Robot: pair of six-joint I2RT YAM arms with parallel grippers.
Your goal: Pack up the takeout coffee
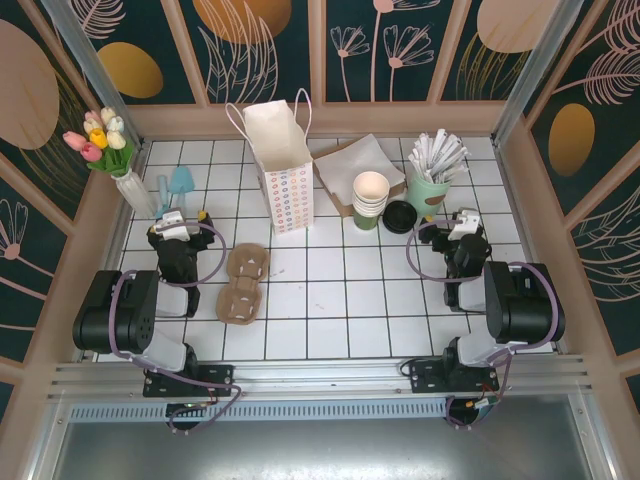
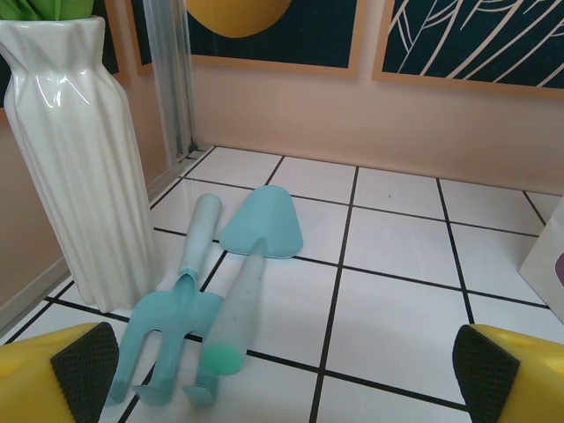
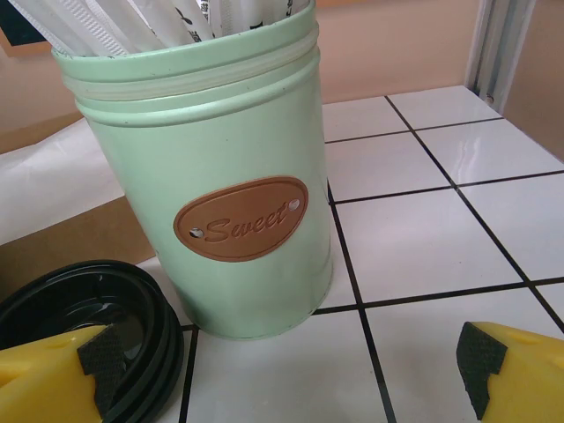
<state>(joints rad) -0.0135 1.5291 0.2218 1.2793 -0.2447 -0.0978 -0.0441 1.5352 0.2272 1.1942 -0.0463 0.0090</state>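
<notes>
The lidded dark green takeout coffee is out of view. A white paper bag [image 1: 278,165] with pink handles stands open at the back middle. To its right is a stack of cream-rimmed cups without lids [image 1: 370,198], with a pile of black lids [image 1: 400,216] [image 3: 70,304] beside it. My left gripper [image 1: 176,218] [image 2: 282,379] hangs open over bare tile, facing two teal garden tools [image 2: 238,291]. Open too, my right gripper [image 1: 463,222] [image 3: 295,361] faces the mint green holder [image 3: 207,176], with nothing between its fingers.
A white vase [image 1: 133,188] [image 2: 75,167] of tulips stands at the back left. A brown pulp two-cup carrier lies right of the left arm. A flat brown box with white paper [image 1: 355,165] sits behind the cups. Wooden walls close in the tiled table.
</notes>
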